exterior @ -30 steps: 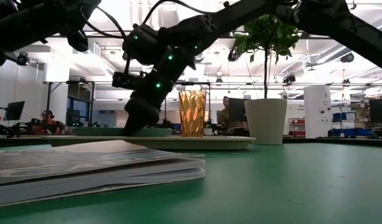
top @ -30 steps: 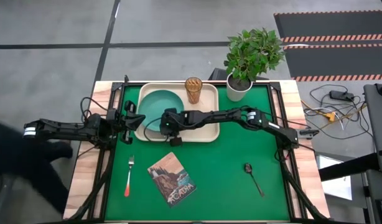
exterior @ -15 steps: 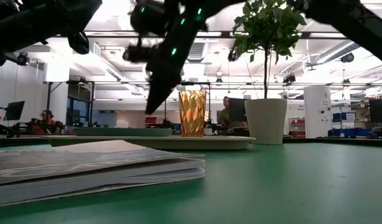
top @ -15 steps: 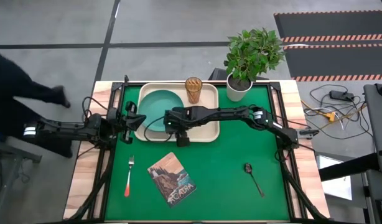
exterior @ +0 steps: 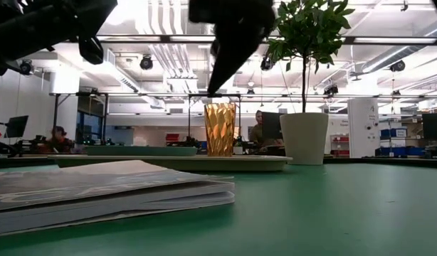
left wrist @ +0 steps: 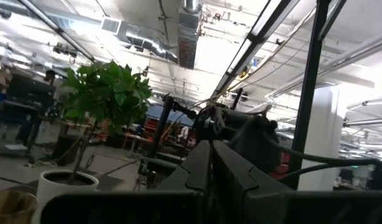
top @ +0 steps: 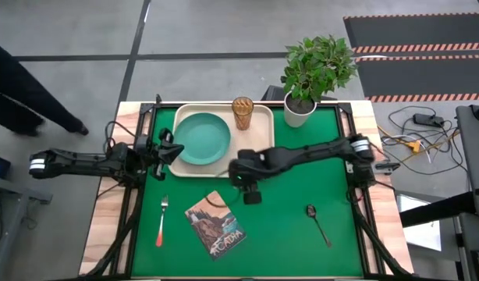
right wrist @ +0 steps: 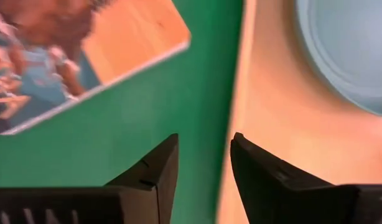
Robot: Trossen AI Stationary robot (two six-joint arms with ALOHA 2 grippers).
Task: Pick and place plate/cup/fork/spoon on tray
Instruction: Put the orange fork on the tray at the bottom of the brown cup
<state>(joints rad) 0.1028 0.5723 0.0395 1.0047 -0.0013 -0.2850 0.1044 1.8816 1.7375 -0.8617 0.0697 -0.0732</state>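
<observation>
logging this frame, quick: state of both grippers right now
Left gripper: closed, holding nothing, beside the tray.
Right gripper: open, holding nothing, at the tray's near edge.

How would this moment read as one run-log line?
plate, cup: on tray | fork, spoon: on mat | right gripper: open, empty

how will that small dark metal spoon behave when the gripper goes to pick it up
The small dark metal spoon looks stiff and light. It lies flat on the green mat, so its thin handle probably leaves little to pinch. Its smooth metal may slip or pivot.

Open-plan lab (exposed ducts (left wrist: 190, 31), monitors)
</observation>
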